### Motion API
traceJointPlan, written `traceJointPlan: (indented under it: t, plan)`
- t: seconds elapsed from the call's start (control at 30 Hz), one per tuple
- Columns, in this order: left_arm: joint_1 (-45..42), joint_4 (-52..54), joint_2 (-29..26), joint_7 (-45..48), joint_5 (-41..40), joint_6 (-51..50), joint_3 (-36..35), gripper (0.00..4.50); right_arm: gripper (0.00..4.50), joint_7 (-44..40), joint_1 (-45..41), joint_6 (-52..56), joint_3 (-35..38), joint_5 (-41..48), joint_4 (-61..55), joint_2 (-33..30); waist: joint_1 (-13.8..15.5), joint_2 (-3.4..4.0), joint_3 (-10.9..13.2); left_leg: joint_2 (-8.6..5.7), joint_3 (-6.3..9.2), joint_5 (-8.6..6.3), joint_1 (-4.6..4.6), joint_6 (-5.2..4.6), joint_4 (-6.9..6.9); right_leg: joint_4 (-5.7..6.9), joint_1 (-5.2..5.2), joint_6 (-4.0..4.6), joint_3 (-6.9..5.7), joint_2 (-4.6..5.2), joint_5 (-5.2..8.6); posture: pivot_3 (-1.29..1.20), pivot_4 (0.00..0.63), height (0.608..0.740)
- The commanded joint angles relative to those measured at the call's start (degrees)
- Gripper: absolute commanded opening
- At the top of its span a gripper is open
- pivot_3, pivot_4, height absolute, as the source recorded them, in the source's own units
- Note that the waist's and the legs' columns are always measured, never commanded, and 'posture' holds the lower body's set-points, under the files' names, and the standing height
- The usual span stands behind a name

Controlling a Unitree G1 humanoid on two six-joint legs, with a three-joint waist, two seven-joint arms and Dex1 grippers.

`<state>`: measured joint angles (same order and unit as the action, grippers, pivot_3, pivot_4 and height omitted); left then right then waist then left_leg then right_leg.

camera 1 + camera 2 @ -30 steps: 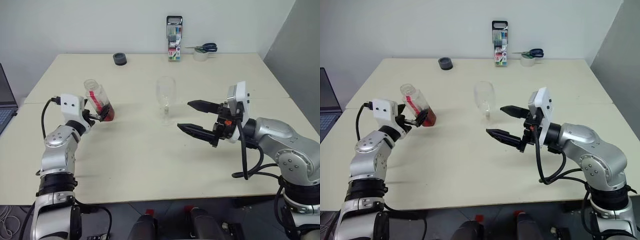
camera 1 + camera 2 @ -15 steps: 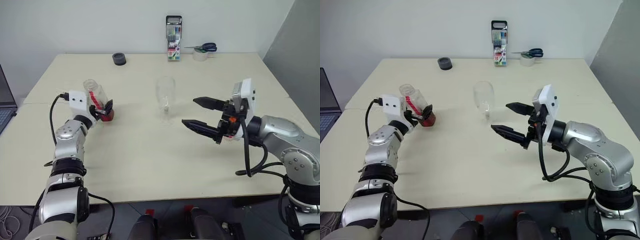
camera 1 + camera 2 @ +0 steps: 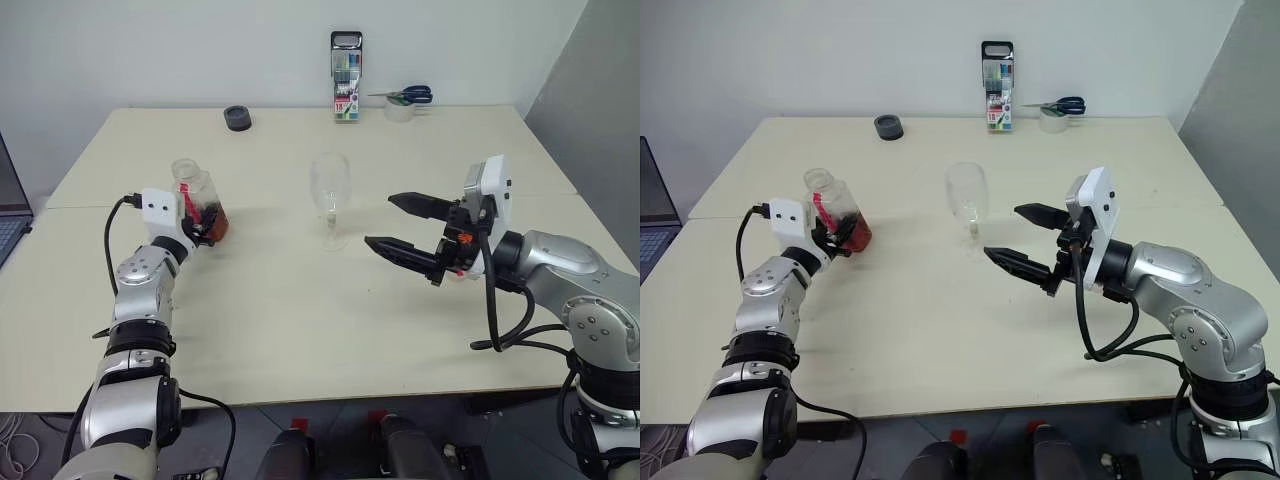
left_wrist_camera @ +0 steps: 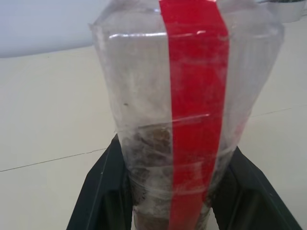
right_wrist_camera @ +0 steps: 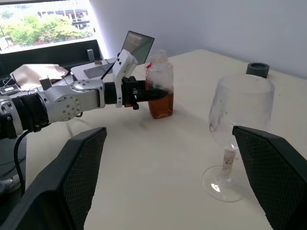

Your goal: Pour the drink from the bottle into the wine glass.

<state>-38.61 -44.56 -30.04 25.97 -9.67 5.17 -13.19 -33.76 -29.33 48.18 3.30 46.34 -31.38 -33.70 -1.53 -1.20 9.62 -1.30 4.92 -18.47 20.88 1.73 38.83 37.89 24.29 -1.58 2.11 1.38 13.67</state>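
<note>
The bottle [image 3: 196, 194] stands upright on the left half of the table [image 3: 300, 320], clear with a red strip [image 4: 194, 115], its mouth uncapped. The reddish-brown drink [image 3: 214, 223] fills only its bottom part. My left gripper [image 3: 205, 220] is shut on the bottle's lower body, with a black finger [image 4: 98, 191] on each side. The empty wine glass [image 3: 330, 196] stands upright at the table's middle. My right gripper [image 3: 381, 221] hovers open just right of the glass, pointing at it, nothing between its fingers [image 5: 67, 182].
At the table's back edge stand a marker pack [image 3: 348, 78], scissors [image 3: 411, 96] lying on a tape roll [image 3: 402, 111], and a dark round object [image 3: 238, 118]. A laptop [image 3: 8, 205] sits off the left side. Bare table lies between bottle and glass.
My left gripper has closed on the bottle, which still stands upright. The right gripper stays open by the glass.
</note>
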Motion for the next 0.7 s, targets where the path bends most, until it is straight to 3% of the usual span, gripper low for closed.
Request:
traceJointPlan:
  t: [0.03, 0.27, 0.7]
  plan:
    - [-3.4, 4.0, -2.1, 0.1, 2.5, 1.1, 1.8, 1.67, 4.5, 0.0, 0.3, -3.6, 0.7, -1.8, -2.7, -0.2, 0.0, -0.01, 0.0, 0.0, 0.0, 0.0, 0.0, 0.0, 0.0, 0.0, 0.0, 0.0, 0.0, 0.0, 0.0, 0.0, 0.15, 0.74]
    - [-15.4, 2.4, -4.6, 3.9, 11.8, 5.7, 11.1, 1.67, 4.5, 1.0, 1.8, -13.9, -1.2, -11.7, 0.9, 2.5, 0.3, -0.37, 0.2, -0.09, 0.06, 0.03, 0.08, 0.05, 0.05, 0.02, 0.01, -0.01, -0.11, -0.04, 0.0, 0.0, 0.15, 0.74]
    - [-27.7, -4.6, -4.6, 8.3, 20.9, 14.8, 20.7, 1.67, 4.5, 1.1, 1.7, -20.6, -3.7, -17.4, 6.6, 8.6, -0.3, -0.37, 0.2, -0.06, -0.24, 0.08, 0.09, 0.13, -0.01, 0.08, 0.18, -0.03, 0.11, -0.11, 0.01, 0.0, 0.15, 0.74]
